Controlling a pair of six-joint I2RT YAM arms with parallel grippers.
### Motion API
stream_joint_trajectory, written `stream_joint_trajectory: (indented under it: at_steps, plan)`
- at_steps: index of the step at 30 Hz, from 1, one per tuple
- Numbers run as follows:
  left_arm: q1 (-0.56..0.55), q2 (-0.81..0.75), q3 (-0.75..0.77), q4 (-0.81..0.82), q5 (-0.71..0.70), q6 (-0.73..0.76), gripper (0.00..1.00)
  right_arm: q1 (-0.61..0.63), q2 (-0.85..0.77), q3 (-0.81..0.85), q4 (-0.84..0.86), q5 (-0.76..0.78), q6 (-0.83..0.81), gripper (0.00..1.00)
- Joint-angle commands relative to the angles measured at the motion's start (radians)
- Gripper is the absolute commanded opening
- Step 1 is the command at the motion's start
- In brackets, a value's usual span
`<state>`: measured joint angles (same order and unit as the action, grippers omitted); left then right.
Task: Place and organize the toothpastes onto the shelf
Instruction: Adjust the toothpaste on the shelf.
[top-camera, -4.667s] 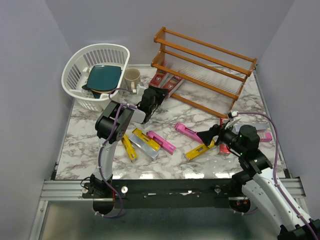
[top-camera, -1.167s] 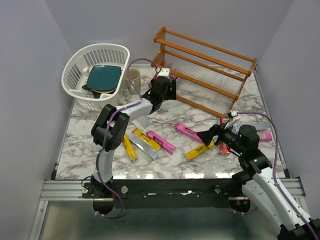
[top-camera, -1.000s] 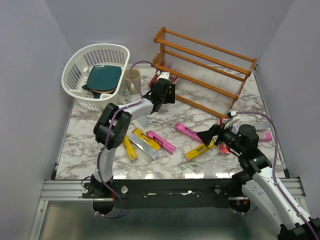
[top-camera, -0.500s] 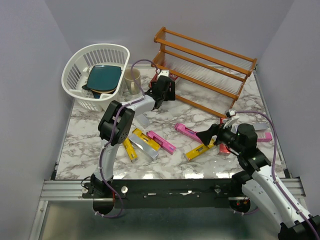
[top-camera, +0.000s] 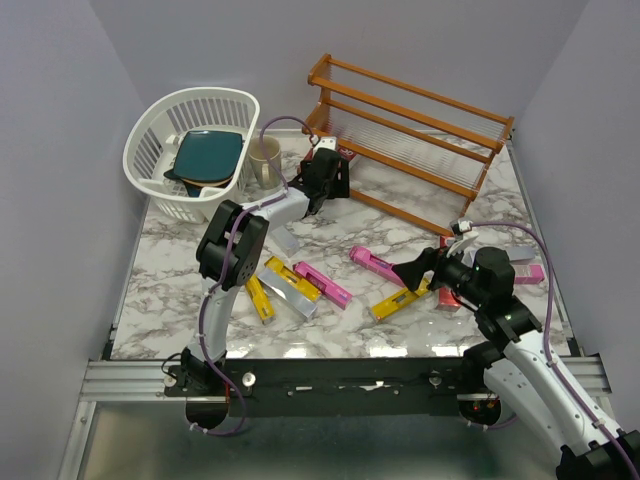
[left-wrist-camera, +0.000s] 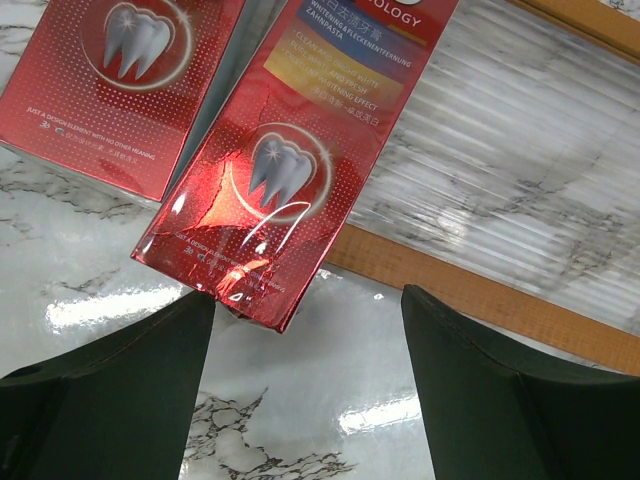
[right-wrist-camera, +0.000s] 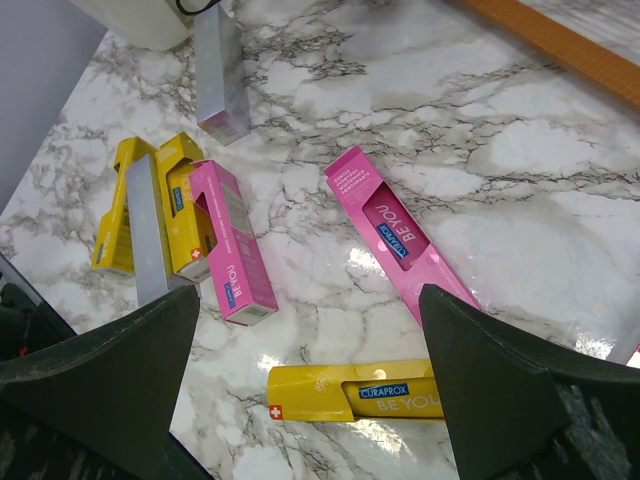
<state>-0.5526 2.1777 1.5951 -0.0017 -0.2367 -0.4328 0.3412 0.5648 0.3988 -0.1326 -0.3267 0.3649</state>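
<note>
The brown wooden shelf (top-camera: 410, 130) stands at the back right. Two red toothpastes (left-wrist-camera: 300, 150) (left-wrist-camera: 130, 90) lie side by side at its left end, the nearer one's end sticking out over the bottom rail (left-wrist-camera: 480, 295). My left gripper (left-wrist-camera: 305, 400) hovers open just in front of that end, with nothing between its fingers. Several pink, yellow and silver toothpastes lie scattered on the marble. My right gripper (right-wrist-camera: 310, 390) hangs open above a yellow toothpaste (right-wrist-camera: 360, 392), beside a pink one (right-wrist-camera: 395, 235).
A white basket (top-camera: 190, 150) holding a teal plate (top-camera: 208, 152) sits at the back left, a beige mug (top-camera: 264, 158) next to it. More cartons, red (top-camera: 448, 297), pink (top-camera: 530, 273) and silver (top-camera: 520, 256), lie under and right of my right arm.
Since the earliest frame my left gripper has stayed close to the shelf's left end; over the last second it barely shifts. The right arm holds still.
</note>
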Motion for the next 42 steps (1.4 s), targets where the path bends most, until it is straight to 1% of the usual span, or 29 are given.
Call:
stream_joint_trajectory:
  at_steps: [1,11,18,20,24,28,34,39,42]
  plan:
    - [0.003,0.008,0.046,0.04,0.02,0.023,0.86,0.005,0.001,-0.005,0.005,0.014,-0.007,1.0]
    - [0.005,0.033,0.095,0.04,0.039,0.029,0.86,0.007,0.001,-0.005,0.004,0.017,-0.009,1.0]
    - [0.005,0.037,0.092,0.036,0.062,0.026,0.86,0.007,0.003,-0.005,0.002,0.017,-0.009,1.0]
    - [0.005,0.025,0.079,0.037,0.05,0.022,0.86,0.007,0.001,-0.005,0.002,0.017,-0.009,1.0]
    - [0.005,-0.022,0.0,0.065,0.016,0.026,0.86,0.007,0.003,-0.005,0.004,0.017,-0.009,1.0]
    - [0.005,-0.067,-0.032,0.072,-0.01,0.06,0.87,0.007,0.003,-0.005,0.005,0.015,-0.009,1.0]
    - [0.005,-0.091,-0.061,0.071,-0.016,0.085,0.86,0.007,-0.003,-0.003,0.001,0.02,-0.011,1.0]
    - [0.005,-0.127,-0.092,0.089,-0.104,0.132,0.84,0.007,-0.006,-0.003,-0.002,0.021,-0.009,1.0]
    - [0.003,-0.124,-0.07,0.078,-0.15,0.195,0.88,0.005,-0.002,0.0,-0.002,0.021,-0.009,1.0]
